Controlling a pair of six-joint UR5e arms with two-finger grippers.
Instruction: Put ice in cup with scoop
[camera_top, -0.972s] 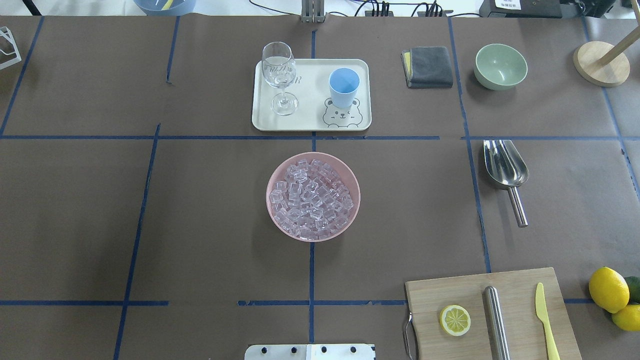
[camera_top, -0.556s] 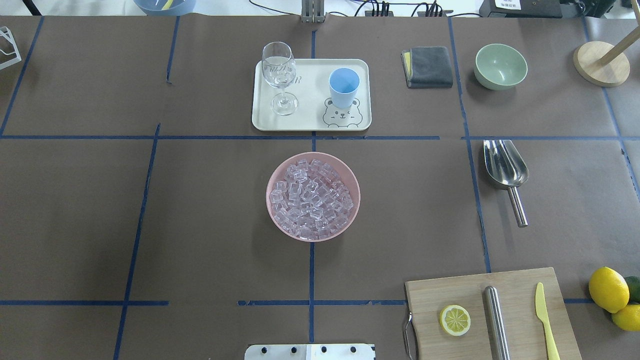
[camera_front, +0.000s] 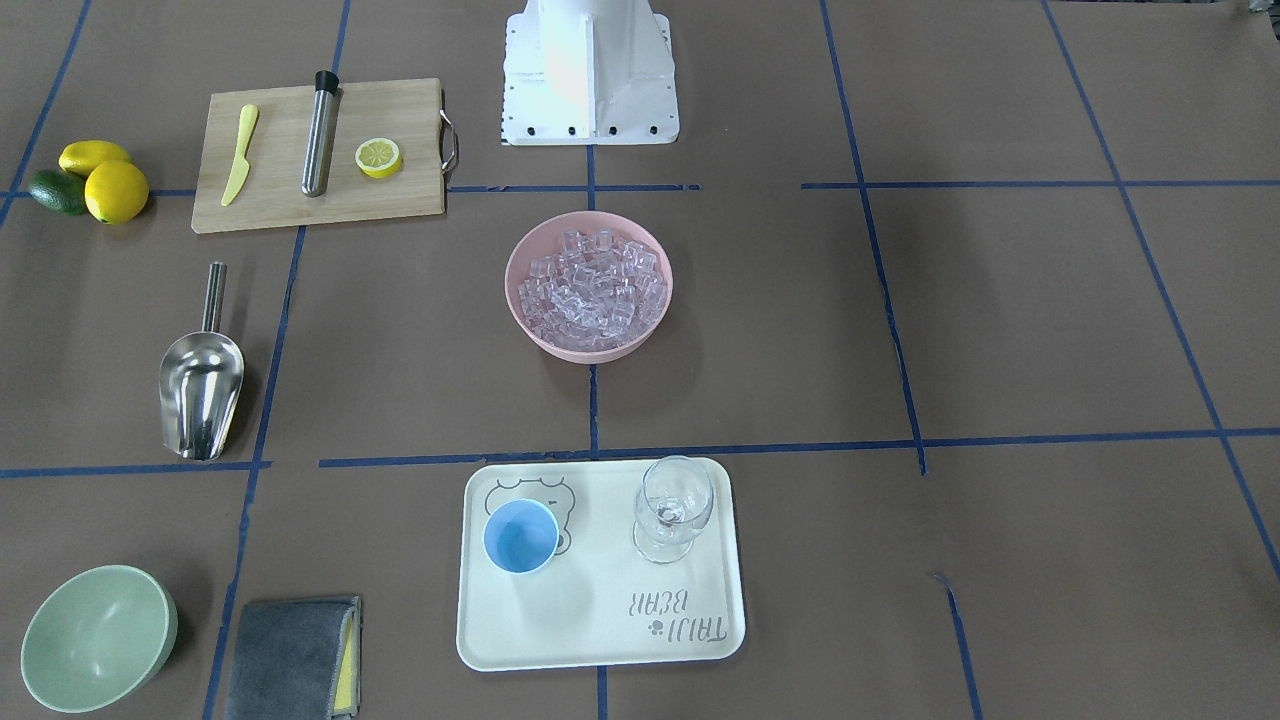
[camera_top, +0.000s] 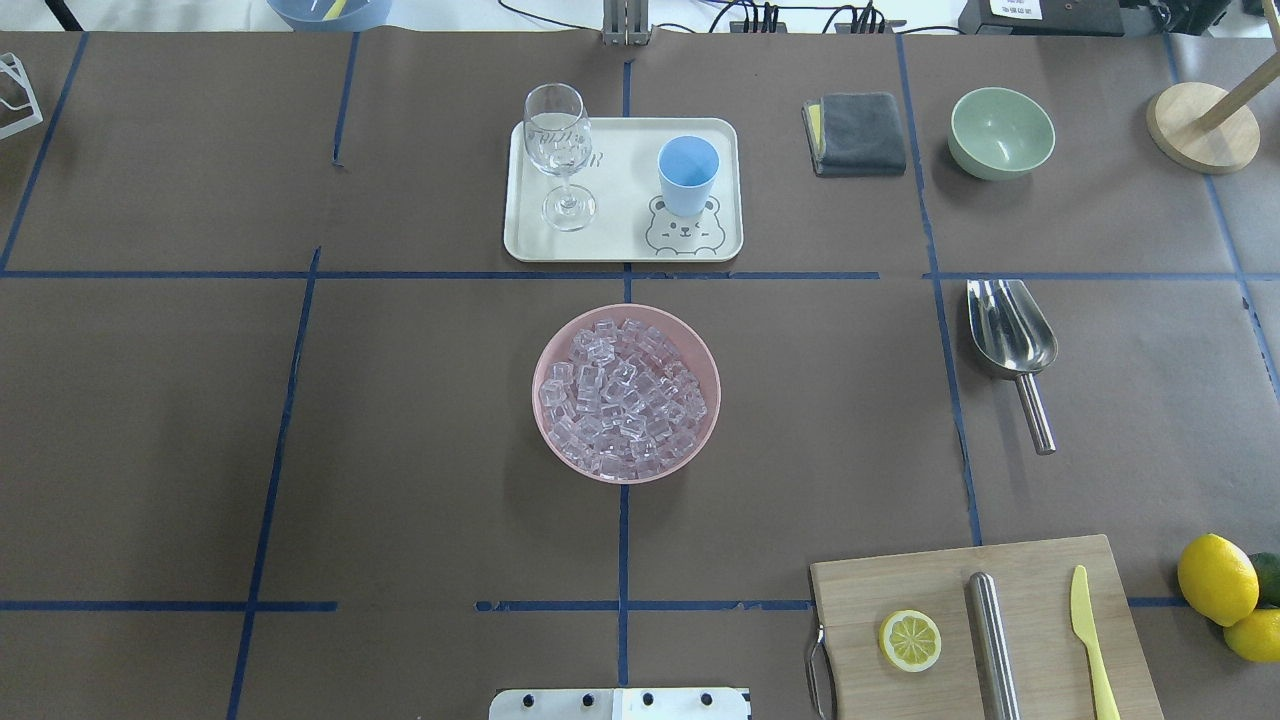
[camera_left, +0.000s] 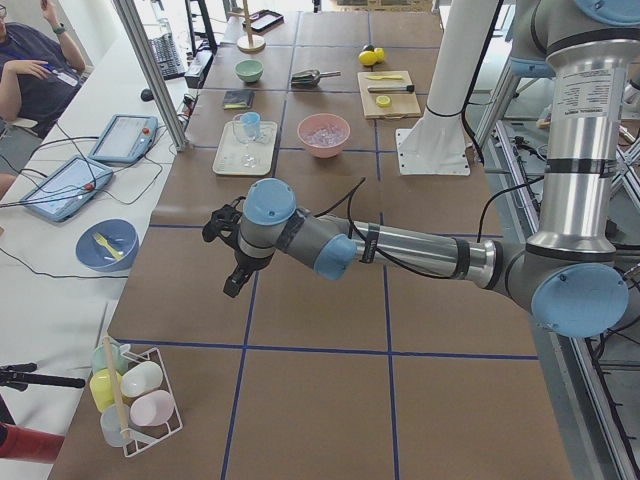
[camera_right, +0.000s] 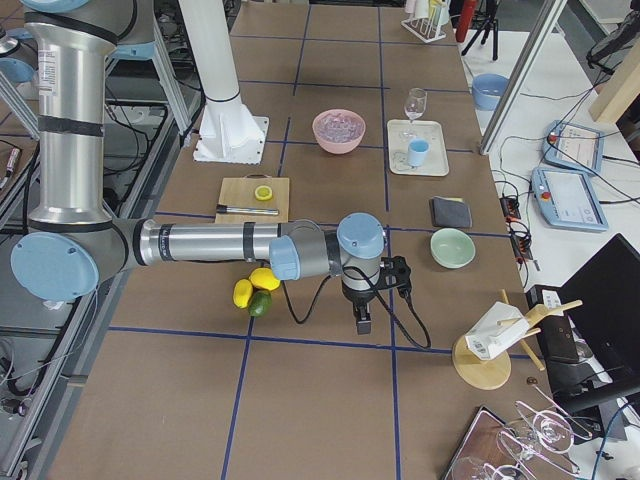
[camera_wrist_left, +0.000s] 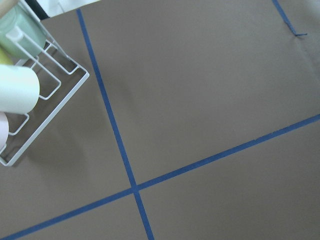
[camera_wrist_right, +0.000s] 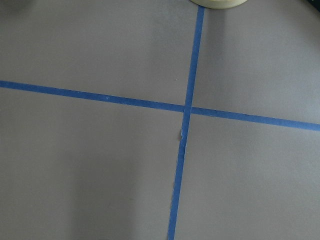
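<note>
The ice (camera_top: 625, 395) fills a pink bowl (camera_top: 545, 360) at the table's middle, also in the front view (camera_front: 590, 285). The light-blue cup (camera_top: 688, 172) stands upright and empty on a cream tray (camera_top: 620, 245), beside a clear stemmed glass (camera_top: 558, 150). The steel scoop (camera_top: 1012, 330) lies flat on the table to the right, handle toward the robot. Neither gripper shows in the overhead view. The left gripper (camera_left: 228, 255) hangs over bare table far to the left; the right gripper (camera_right: 362, 320) hangs far to the right. Both are open.
A cutting board (camera_top: 1040, 570) with a lemon half (camera_top: 910, 640), steel cylinder (camera_top: 992, 640) and yellow knife (camera_top: 1090, 640) lies front right. Lemons (camera_top: 1216, 580), a pale green bowl (camera_top: 1001, 132), a grey cloth (camera_top: 856, 133) and a wooden stand (camera_top: 1202, 127) sit on the right.
</note>
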